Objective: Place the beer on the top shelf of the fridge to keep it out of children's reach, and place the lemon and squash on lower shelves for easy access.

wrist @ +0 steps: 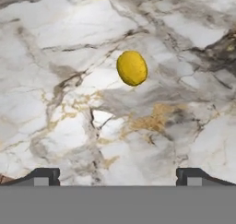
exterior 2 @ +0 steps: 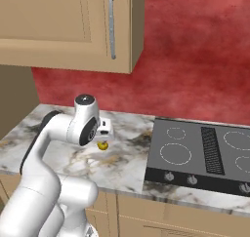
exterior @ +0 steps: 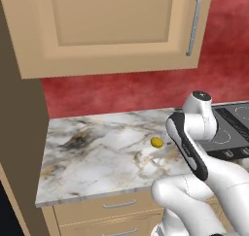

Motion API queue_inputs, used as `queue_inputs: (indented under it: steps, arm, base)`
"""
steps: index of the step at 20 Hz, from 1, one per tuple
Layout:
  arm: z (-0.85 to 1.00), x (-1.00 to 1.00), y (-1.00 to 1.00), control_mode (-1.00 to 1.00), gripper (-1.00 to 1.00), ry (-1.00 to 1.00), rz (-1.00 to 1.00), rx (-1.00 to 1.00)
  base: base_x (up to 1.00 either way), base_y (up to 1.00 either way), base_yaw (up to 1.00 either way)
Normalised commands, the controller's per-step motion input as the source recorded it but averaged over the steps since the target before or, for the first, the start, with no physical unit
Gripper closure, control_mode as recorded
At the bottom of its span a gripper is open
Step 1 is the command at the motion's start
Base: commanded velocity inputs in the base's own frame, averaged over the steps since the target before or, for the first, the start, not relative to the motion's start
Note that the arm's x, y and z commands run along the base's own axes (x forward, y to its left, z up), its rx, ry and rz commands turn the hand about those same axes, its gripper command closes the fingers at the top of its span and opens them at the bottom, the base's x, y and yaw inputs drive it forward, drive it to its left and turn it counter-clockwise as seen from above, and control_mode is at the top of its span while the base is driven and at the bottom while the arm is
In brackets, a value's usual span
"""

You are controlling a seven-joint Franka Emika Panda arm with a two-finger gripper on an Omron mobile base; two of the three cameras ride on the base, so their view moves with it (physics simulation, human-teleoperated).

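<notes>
The lemon (wrist: 132,68), a small bright yellow oval, lies on the marble counter (exterior: 97,152). It also appears as the lemon (exterior: 156,142) just left of my forearm and the lemon (exterior 2: 102,145) right under my hand. My gripper (wrist: 118,177) hovers above the counter, pointing down, with the lemon ahead of it and slightly right of centre. Its two dark fingertips (wrist: 46,176) stand far apart with nothing between them, so it is open. The beer, the squash and the fridge with its shelves are out of view.
A black cooktop (exterior 2: 205,153) with knobs along its front sits to the right of the lemon. Tan wall cupboards (exterior: 112,26) hang above the counter, and a tall tan panel (exterior: 19,133) bounds its left end. Drawers (exterior: 116,210) run below the counter edge.
</notes>
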Motion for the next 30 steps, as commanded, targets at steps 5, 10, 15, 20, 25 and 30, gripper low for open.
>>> queue_inputs:
  steps: [5, 10, 15, 20, 25, 30]
  arm:
    - [-0.3, 0.44, 0.0, -1.0, -1.0, 0.0, 0.08, 0.0]
    - [-0.31, 0.41, 0.01, -1.0, -1.0, 0.0, 0.06, 0.0]
    - [-0.28, 0.36, 0.03, -1.0, -1.0, 0.0, 0.05, 0.0]
    - [-0.26, 0.34, 0.04, -1.0, -1.0, 0.0, 0.04, 0.0]
    - [-0.22, 0.3, 0.01, -1.0, -1.0, 0.0, 0.04, 0.0]
    - [-0.21, 0.28, 0.03, -1.0, -1.0, 0.0, 0.03, 0.0]
  base:
    - [0.0, 0.0, 0.0]
    - [0.0, 0.0, 0.0]
    - [0.0, 0.0, 0.0]
    - [0.0, 0.0, 0.0]
    - [0.0, 0.0, 0.0]
    - [0.0, 0.0, 0.0]
